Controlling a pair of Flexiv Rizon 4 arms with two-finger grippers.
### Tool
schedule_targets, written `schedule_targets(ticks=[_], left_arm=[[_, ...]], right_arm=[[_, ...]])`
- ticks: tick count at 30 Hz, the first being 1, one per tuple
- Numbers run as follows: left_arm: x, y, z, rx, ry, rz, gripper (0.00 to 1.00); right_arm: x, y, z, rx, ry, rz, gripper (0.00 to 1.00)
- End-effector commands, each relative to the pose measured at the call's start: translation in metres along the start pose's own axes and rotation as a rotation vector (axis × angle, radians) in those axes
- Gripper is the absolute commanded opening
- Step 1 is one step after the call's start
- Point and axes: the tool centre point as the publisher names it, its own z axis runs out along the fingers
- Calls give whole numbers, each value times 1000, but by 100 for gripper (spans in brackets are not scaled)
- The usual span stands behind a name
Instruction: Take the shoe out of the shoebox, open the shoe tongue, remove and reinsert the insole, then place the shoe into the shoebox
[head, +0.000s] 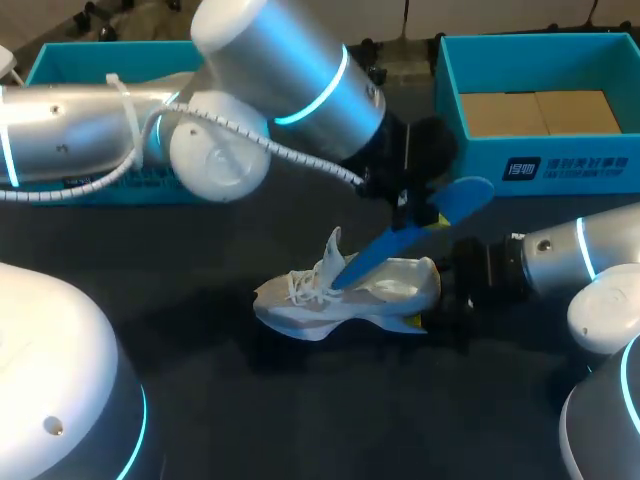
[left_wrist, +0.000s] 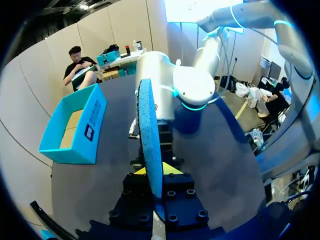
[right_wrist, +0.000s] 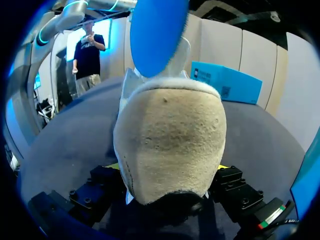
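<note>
A white sneaker (head: 335, 292) stands upright on the dark table, laces toward the left. My right gripper (head: 447, 290) holds its heel; in the right wrist view the beige heel (right_wrist: 170, 135) fills the space between the fingers of the right gripper (right_wrist: 167, 170), which press on it from both sides. My left gripper (head: 405, 203) hovers above the shoe, shut on a blue insole (head: 440, 205) whose lower end slants down into the shoe's opening. Seen from the left wrist, the insole (left_wrist: 149, 140) stands edge-on, pinched between the yellow tips of the left gripper (left_wrist: 155, 172).
An open turquoise shoebox (head: 560, 165) with a cardboard floor stands at the back right. A second turquoise box (head: 60, 62) sits at the back left, mostly hidden behind my left arm. The shoebox (left_wrist: 75, 125) also shows in the left wrist view.
</note>
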Motion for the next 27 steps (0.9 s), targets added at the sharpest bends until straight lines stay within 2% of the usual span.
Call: schedule_targets(ticks=[1, 7, 12, 27], left_arm=[[-4, -11, -14, -2, 37, -13, 0], [-4, -27, -26, 25, 79, -42, 0], [-3, -43, -41, 90, 84, -69, 0], [-2, -83, -65, 238, 152, -159, 0]], right_arm=[[1, 0, 1, 4, -2, 0, 0], [1, 0, 1, 4, -2, 0, 0], [1, 0, 1, 4, -2, 0, 0], [1, 0, 1, 4, -2, 0, 0]])
